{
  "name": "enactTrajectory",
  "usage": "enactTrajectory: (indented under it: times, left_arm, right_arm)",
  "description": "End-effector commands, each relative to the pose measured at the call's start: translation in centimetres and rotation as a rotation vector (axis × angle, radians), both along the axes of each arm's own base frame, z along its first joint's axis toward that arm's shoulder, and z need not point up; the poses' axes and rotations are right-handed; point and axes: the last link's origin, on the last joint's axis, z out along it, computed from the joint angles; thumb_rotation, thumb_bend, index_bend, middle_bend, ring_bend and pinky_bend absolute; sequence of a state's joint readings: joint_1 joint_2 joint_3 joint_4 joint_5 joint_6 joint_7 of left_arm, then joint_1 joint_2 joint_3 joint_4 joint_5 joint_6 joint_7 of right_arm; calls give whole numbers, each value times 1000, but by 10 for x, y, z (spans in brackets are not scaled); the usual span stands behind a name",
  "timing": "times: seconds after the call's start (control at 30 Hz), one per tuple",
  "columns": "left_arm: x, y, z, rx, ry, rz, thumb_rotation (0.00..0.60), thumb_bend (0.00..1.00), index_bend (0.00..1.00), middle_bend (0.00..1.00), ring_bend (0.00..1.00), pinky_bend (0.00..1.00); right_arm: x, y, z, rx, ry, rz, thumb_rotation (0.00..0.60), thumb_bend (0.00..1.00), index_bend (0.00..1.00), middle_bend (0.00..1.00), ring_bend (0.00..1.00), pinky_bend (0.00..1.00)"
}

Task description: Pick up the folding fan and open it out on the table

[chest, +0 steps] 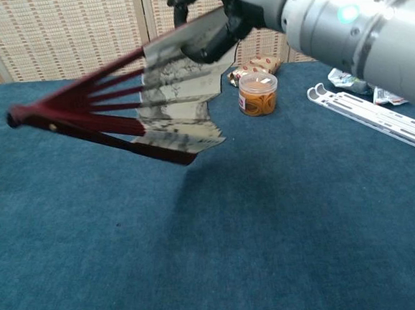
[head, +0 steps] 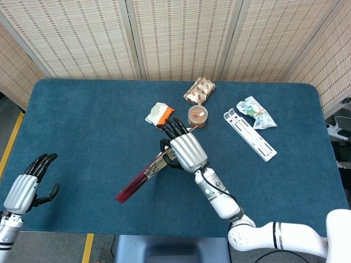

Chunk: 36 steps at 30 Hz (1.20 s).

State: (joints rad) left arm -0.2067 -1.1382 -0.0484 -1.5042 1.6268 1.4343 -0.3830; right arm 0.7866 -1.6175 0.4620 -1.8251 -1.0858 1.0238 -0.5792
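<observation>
My right hand (head: 184,149) holds the folding fan (head: 143,177) up in the air above the table's middle. In the chest view the fan (chest: 128,107) hangs partly spread, with dark red ribs meeting at a pivot on the left and a pale printed paper leaf on the right. There the right hand (chest: 242,1) grips the leaf's upper end near the frame's top. From the head camera the fan shows edge-on as a thin red strip slanting down to the left. My left hand (head: 28,183) hovers over the table's near left corner, holding nothing, fingers apart.
Behind the fan on the blue table (head: 82,126) lie an orange-and-white packet (head: 159,114), a small round jar (head: 197,116) and a patterned snack bag (head: 199,90). Far right are a white plastic rack (head: 250,134) and a crumpled wrapper (head: 255,112).
</observation>
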Motion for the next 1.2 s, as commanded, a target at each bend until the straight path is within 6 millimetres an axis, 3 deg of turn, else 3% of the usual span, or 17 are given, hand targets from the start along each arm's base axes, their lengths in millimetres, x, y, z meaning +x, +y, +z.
enactTrajectory:
  times: [0.03,0.23,0.4,0.57,0.9,1.2]
  left_arm:
    - [17,15,-11,-120,-169,-37,600,424,89,95,0,163]
    - [31,32,-35,-209,-273,-12,600,423,88,97,0,164]
    - [37,34,-45,-268,-364,-2,600,422,67,97,0,164]
    - [44,31,-49,-276,-436,-14,600,420,50,88,0,162]
    - [81,46,-68,-191,-700,19,600,399,32,82,0,166]
    - [88,47,-76,-164,-716,51,600,398,39,82,0,172]
  right_arm:
    - [26,-2,7,10,-17,8,600,628,682,115,0,0]
    - [55,-15,2,24,-43,-41,600,628,681,116,0,0]
    - [71,-26,2,23,-90,-89,600,628,681,115,0,0]
    - [80,-29,1,33,-111,-109,600,628,681,115,0,0]
    - [99,-29,-11,3,-157,-137,600,629,681,115,0,0]
    - [111,-30,-17,-43,-195,-173,600,628,681,133,0,0]
